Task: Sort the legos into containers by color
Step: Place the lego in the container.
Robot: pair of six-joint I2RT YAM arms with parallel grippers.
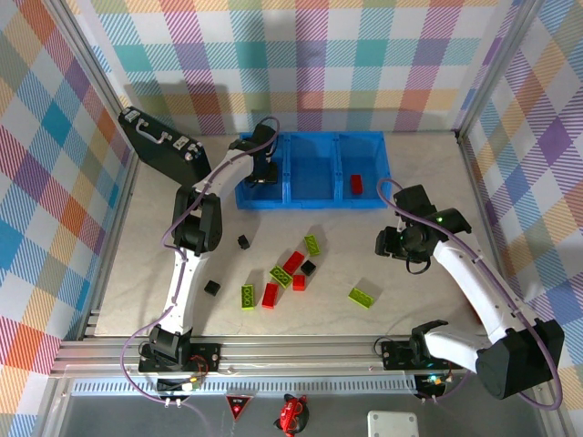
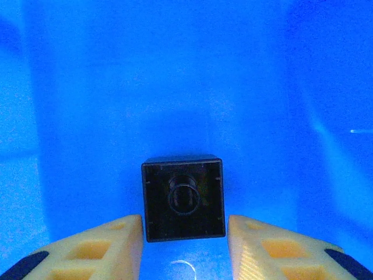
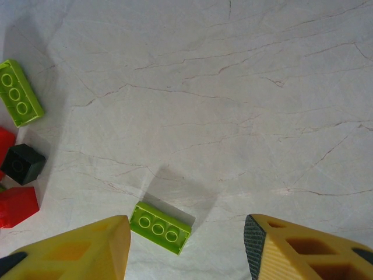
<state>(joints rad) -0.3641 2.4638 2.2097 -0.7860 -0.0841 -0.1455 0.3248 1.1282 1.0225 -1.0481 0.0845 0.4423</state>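
Blue tray [image 1: 314, 202] walls surround my left gripper [image 2: 183, 220] in the left compartment [image 2: 175, 87]; a black brick [image 2: 183, 198] sits between its fingers [image 2: 105, 245], clamped or freed I cannot tell. My right gripper [image 3: 186, 224] hangs jaws apart above a lime brick [image 3: 160, 227] on the table [image 3: 233, 87]. A red brick [image 1: 356, 184] lies in the right compartment [image 1: 372, 162].

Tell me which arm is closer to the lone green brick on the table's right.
Right. The right tool hovers over that green brick, jaws apart. The left tool is far off, down in the tray's left compartment over a black brick.
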